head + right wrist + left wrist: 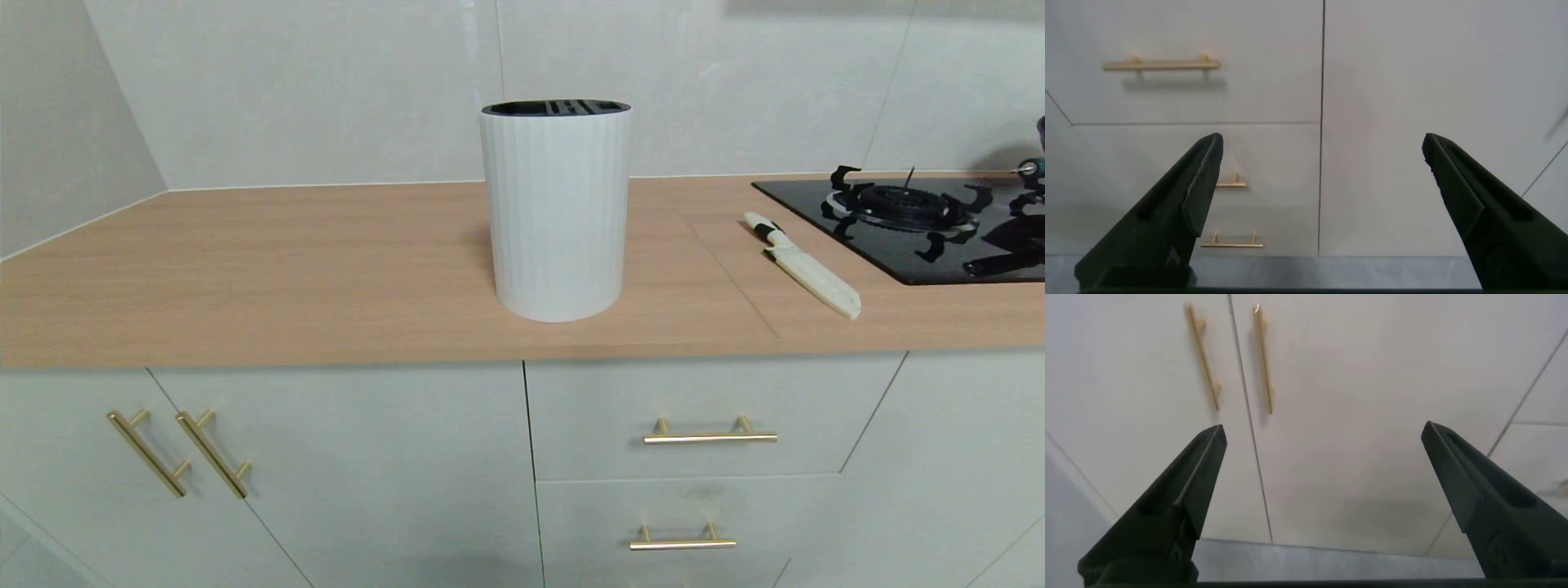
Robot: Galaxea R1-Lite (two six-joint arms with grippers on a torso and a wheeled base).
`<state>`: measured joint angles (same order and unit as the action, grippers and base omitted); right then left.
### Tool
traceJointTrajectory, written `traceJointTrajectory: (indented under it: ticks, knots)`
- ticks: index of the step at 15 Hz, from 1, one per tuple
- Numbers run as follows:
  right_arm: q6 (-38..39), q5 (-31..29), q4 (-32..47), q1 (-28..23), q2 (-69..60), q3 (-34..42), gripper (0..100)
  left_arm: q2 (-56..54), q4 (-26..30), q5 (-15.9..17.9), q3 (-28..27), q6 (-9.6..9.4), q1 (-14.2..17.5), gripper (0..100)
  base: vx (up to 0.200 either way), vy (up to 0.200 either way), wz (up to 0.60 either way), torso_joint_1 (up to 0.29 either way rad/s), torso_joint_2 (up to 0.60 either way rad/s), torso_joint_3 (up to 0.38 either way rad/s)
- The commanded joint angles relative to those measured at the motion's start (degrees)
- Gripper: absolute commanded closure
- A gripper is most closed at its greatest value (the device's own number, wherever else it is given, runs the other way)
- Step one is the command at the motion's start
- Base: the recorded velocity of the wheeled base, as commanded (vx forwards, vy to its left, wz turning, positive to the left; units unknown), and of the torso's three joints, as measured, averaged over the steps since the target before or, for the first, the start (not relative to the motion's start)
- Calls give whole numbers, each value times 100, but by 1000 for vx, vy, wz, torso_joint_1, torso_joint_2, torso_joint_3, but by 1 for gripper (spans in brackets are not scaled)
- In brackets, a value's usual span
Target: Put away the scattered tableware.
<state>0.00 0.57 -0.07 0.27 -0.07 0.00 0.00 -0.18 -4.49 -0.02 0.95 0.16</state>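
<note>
A white knife (802, 263) with a black band on its handle lies flat on the wooden counter (286, 261), just left of the hob. A tall white ribbed holder (557, 208) with a black slotted top stands upright mid-counter, well to the knife's left. My left gripper (1323, 437) hangs open low in front of the cabinet doors, nothing between its fingers. My right gripper (1323, 147) is likewise open and empty, facing the drawer fronts below the counter.
A black gas hob (914, 216) with a burner grate sits at the counter's right end. Tiled walls close off the back and left. Below are cabinet doors with gold handles (180, 453) and drawers (710, 437).
</note>
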Motion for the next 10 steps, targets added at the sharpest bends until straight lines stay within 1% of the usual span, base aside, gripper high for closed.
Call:
traceJointTrajectory:
  ticks: [1, 5, 10]
  knots:
    - [-9, 4, -1, 0, 7, 0, 0, 0, 1, -8, 2, 2, 2, 0, 0, 0, 0, 124, -471, -339]
    - [0, 4, -1, 0, 7, 0, 0, 0, 1, -8, 2, 10, 2, 0, 0, 0, 0, 141, -464, -320]
    - [0, 4, -1, 0, 7, 0, 0, 0, 1, -8, -6, 10, 2, 0, 0, 0, 0, 173, -479, -309]
